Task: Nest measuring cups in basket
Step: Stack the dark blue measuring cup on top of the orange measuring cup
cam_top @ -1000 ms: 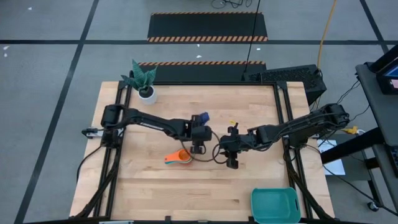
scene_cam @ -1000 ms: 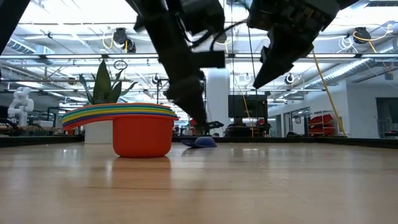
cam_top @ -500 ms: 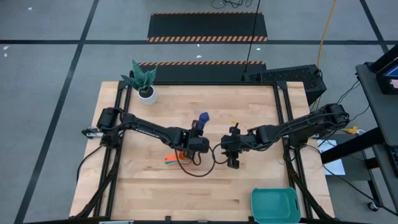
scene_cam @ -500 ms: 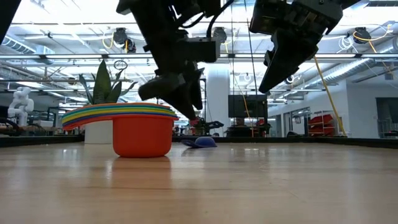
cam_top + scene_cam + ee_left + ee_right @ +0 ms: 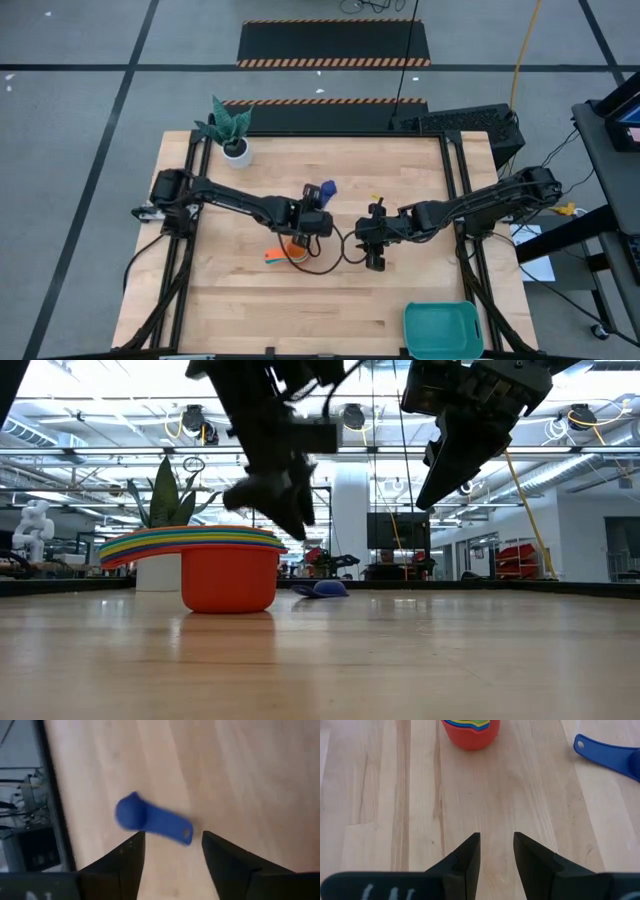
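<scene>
— While the left hand (image 5: pixel 312 222) hangs over the middle of the table (image 5: pixel 240 310), what is it doing?

— It holds nothing. In the left wrist view its two dark fingers (image 5: pixel 125 862) stand spread, with bare wood between them, and the blue measuring cup (image 5: pixel 152 820) lies on the table just beyond their tips, handle towards them.

— Where is that cup on the table?

— Seen from above, the blue measuring cup (image 5: pixel 325 189) lies towards the far edge, just beyond the left hand. From table height it is a small blue shape (image 5: pixel 320 588) lying flat behind the stack.

— And the stack?

— The nested measuring cups (image 5: pixel 285 252) sit near the table's middle, just on the near side of the left hand, with an orange handle sticking out to the left. From table height the stack (image 5: pixel 228 572) shows a red-orange cup at the bottom and coloured rims layered on top. It stands on the wood, not in the basket.

— The basket?

— The teal basket (image 5: pixel 441 329) sits at the near right corner, well apart from the cups.

— The right hand?

— The right hand (image 5: pixel 374 252) hovers right of the stack, above the table. Its fingers (image 5: pixel 462 860) are apart with a narrow gap, gripping nothing.

— Anything else?

— A potted plant (image 5: pixel 232 133) in a white pot at the far left corner.
</scene>
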Tool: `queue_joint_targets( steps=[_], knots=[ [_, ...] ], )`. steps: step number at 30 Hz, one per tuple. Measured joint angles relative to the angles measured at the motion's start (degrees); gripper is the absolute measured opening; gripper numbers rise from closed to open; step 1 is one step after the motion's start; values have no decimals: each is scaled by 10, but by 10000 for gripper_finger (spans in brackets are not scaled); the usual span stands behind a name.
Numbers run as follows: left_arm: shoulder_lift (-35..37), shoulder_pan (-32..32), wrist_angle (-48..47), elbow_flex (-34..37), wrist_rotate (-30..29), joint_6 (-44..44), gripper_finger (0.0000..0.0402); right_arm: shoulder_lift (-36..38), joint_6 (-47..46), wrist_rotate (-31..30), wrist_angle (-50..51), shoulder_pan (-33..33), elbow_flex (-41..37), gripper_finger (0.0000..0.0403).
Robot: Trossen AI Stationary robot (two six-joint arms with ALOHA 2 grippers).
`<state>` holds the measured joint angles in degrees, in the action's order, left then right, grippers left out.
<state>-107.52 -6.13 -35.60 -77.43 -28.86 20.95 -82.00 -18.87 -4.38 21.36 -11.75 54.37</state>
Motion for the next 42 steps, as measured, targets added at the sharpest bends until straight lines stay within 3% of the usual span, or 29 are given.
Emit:
queue_joint_targets(
  steps=[7, 10, 18, 29, 42],
  knots=[
    [41, 10, -63, 0, -131, -51, 136, 0, -7, 0, 1, 0, 0, 112],
    [43, 29, -84, 17, -130, -67, 103, 0, -14, 0, 2, 0, 0, 112],
    [42, 46, -99, 104, -15, -8, 8, 0, -7, 0, 4, 0, 0, 112],
    [47, 18, -72, 113, 170, 36, 8, 0, 0, 0, 3, 0, 0, 112],
    [47, -19, -24, 113, 214, 66, 14, 0, 0, 0, 3, 0, 0, 112]
  ],
)
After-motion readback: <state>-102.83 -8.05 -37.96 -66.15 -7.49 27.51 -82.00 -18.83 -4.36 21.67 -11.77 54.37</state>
